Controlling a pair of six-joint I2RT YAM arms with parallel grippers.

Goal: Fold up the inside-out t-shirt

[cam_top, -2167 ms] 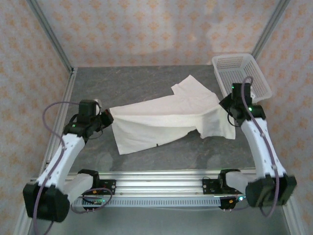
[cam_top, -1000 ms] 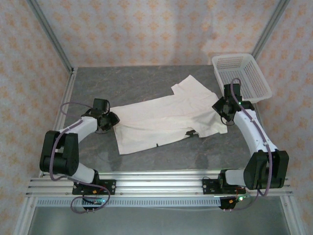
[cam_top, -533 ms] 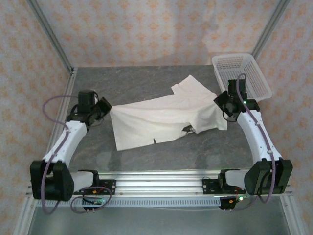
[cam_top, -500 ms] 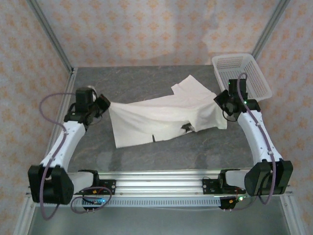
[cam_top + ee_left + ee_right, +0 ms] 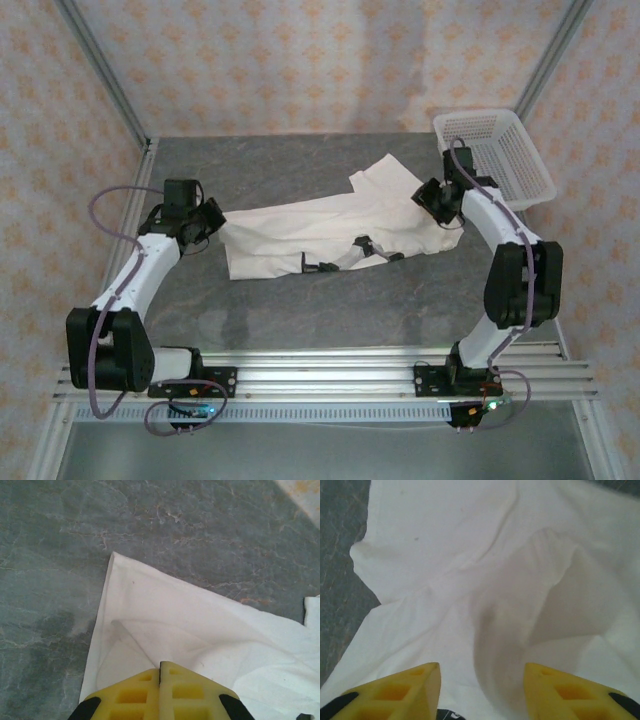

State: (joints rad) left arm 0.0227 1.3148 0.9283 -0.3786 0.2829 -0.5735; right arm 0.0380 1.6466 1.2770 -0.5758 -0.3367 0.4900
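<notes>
Fingers [image 5: 130,695] of the left gripper [image 5: 160,669] are yellow and pressed tight together, with just a thin line between them. They pinch a bit of the inside-out t-shirt [image 5: 330,225]. The white cloth rises in a small fold up to their tips. Beside that fold, a corner of the shirt lies flat on the grey table [image 5: 300,310]. Seen from above, this gripper sits at the left end of the shirt.

The right gripper [image 5: 482,680] has its two yellow fingers wide apart, and they pinch nothing. White cloth with soft bumps and creases lies under the gap. A strip of grey table shows at the left side of that view. Seen from above, this gripper is over the right end of the shirt.

The shirt is spread across the middle of the table, between the two grippers. It is long from left to right and wrinkly. One part sticks out toward the far side, near the right gripper. Along the near edge are a few small dark spots, and I cannot tell what they are.

A white basket [image 5: 495,150] with little holes stands in the far right corner of the table, near the right gripper and apart from the shirt.
</notes>
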